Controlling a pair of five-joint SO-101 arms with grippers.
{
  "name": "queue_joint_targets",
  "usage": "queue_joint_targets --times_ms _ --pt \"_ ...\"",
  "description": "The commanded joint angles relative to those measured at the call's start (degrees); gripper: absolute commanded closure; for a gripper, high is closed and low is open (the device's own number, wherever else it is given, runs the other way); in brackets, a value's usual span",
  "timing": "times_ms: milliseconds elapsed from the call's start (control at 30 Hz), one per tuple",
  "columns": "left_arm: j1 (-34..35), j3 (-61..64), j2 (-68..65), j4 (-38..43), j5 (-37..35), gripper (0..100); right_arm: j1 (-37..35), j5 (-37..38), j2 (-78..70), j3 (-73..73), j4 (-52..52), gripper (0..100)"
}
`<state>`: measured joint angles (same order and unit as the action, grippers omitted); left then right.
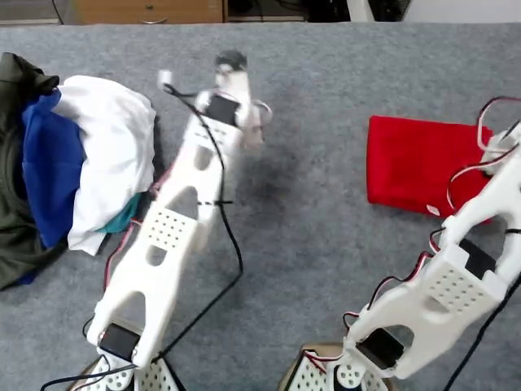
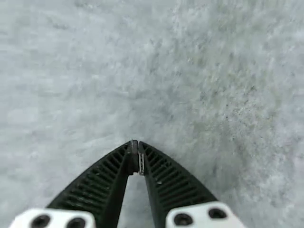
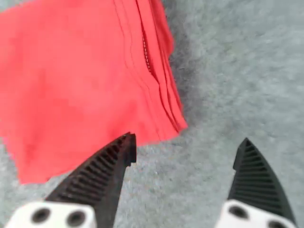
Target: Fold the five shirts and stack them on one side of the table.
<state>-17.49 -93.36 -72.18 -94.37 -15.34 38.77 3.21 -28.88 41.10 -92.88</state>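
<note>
A folded red shirt (image 1: pixel 415 165) lies flat on the grey table at the right. In the right wrist view its layered edge (image 3: pixel 161 95) sits just beyond my right gripper (image 3: pixel 187 149), which is open and empty above the shirt's near corner. A heap of unfolded shirts is piled at the table's left: white (image 1: pixel 114 151), blue (image 1: pixel 50 167), dark green (image 1: pixel 16 212) and a bit of teal (image 1: pixel 122 220). My left gripper (image 2: pixel 135 149) is shut with nothing in it, over bare grey cloth near mid-table, right of the heap (image 1: pixel 232 81).
The grey table cover (image 1: pixel 326 220) spreads between the heap and the red shirt. Black and red cables (image 1: pixel 232 244) trail along both arms. A wooden cabinet (image 1: pixel 146 10) stands beyond the far edge.
</note>
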Motion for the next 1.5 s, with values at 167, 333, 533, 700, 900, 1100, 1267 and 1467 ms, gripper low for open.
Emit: queue_joint_targets --times_ms 167,333,533,700,900,1100,1267,1467 --pt "11.0 -1.5 20.1 -6.9 2.9 98 -0.1 0.5 0.7 26.4 -9.5 74.2" --pt "15.4 9.1 32.7 -6.9 4.3 98 -0.1 0.5 3.6 27.3 -9.5 81.0" --pt "22.7 37.1 56.1 -6.7 8.8 98 -0.1 0.6 9.1 24.2 -9.5 84.8" --pt "38.5 55.7 67.7 0.8 12.2 98 -2.2 0.6 11.6 20.3 -9.4 83.4" --pt "54.2 70.3 68.0 18.9 12.4 86 -5.1 0.7 16.2 13.1 -9.4 83.4" --pt "58.5 73.1 66.9 29.7 12.5 81 -8.3 0.7 19.1 8.6 -9.3 83.4" --pt "57.8 77.5 58.3 39.9 12.0 86 -10.5 0.7 19.4 8.2 -9.3 83.8" --pt "57.8 61.3 56.9 27.9 12.0 97 -10.8 0.7 19.6 8.2 -9.3 83.8"
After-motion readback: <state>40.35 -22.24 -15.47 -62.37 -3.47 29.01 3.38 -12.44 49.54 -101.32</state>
